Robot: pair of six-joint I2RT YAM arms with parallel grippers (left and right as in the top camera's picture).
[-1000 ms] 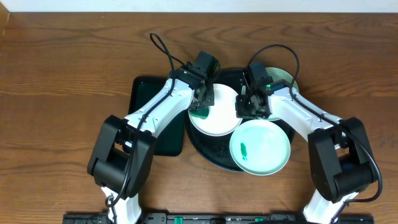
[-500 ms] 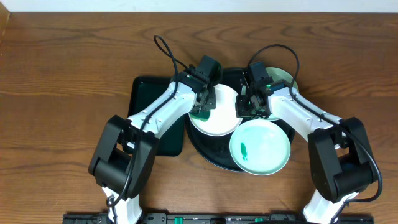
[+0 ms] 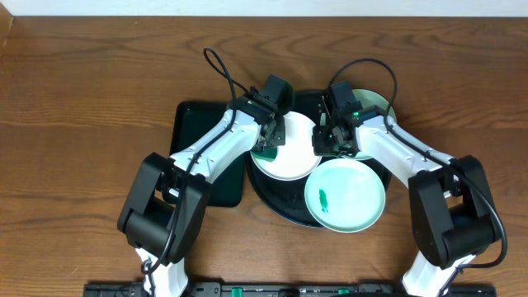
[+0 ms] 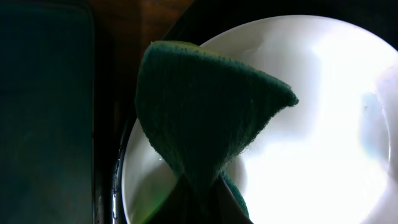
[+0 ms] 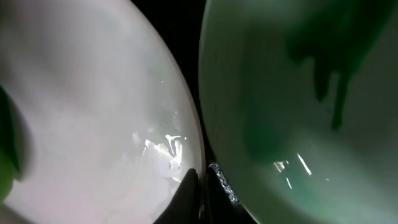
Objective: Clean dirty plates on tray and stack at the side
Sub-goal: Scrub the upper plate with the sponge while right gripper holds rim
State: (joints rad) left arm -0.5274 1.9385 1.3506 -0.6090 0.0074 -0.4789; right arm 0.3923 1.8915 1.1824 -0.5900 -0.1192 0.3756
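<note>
Plates first: the white plate (image 3: pixel 285 157) sits on the left half of the round black tray (image 3: pixel 280 200). The mint plate (image 3: pixel 351 198) with a little green smear (image 3: pixel 323 199) hangs over the tray's front right edge. A third plate (image 3: pixel 375 107), pale mint too, is at the back right of the tray, mostly hidden under my right arm.

On my left wrist cam, the left fingers (image 3: pixel 269 143) are clamped on a green scrub cloth (image 4: pixel 211 124). It fans out over the left rim of the white plate, and I can't tell if it's actually touching the surface.

The right fingers (image 5: pixel 189 185) are together, tip right at the white plate's right rim, in the dark gap between it and a mint plate. Honestly can't tell whether the rim is pinched between them.

The smaller dark green tray (image 3: pixel 223 186) sits just left of the black one, all on the wooden worktop (image 3: pixel 99 99).
</note>
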